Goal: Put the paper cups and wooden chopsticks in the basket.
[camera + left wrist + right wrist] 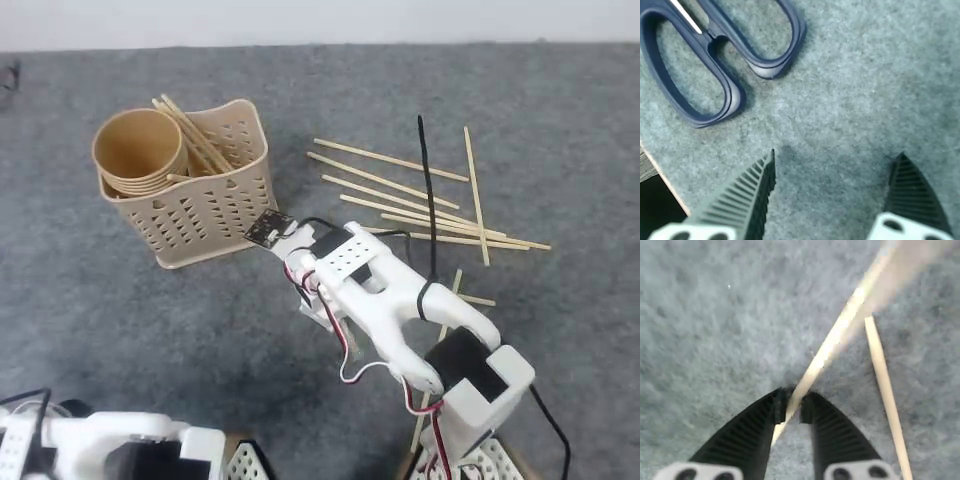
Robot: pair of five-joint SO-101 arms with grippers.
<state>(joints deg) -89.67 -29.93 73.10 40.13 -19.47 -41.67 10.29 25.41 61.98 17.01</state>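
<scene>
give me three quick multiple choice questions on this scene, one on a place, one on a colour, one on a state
1. Where are the paper cups?
A) stacked in the basket
B) on the carpet beside it
C) in a gripper

2. What colour are the scissors?
A) red
B) dark blue
C) yellow

3. What state is the right gripper in?
A) open over bare carpet
B) shut on a chopstick
C) shut on a cup

Answers: 1 A, the high view shows them nested inside the basket. 2 B, the left wrist view shows dark blue handle loops. 3 B, the right wrist view shows the stick pinched between its jaws.
</scene>
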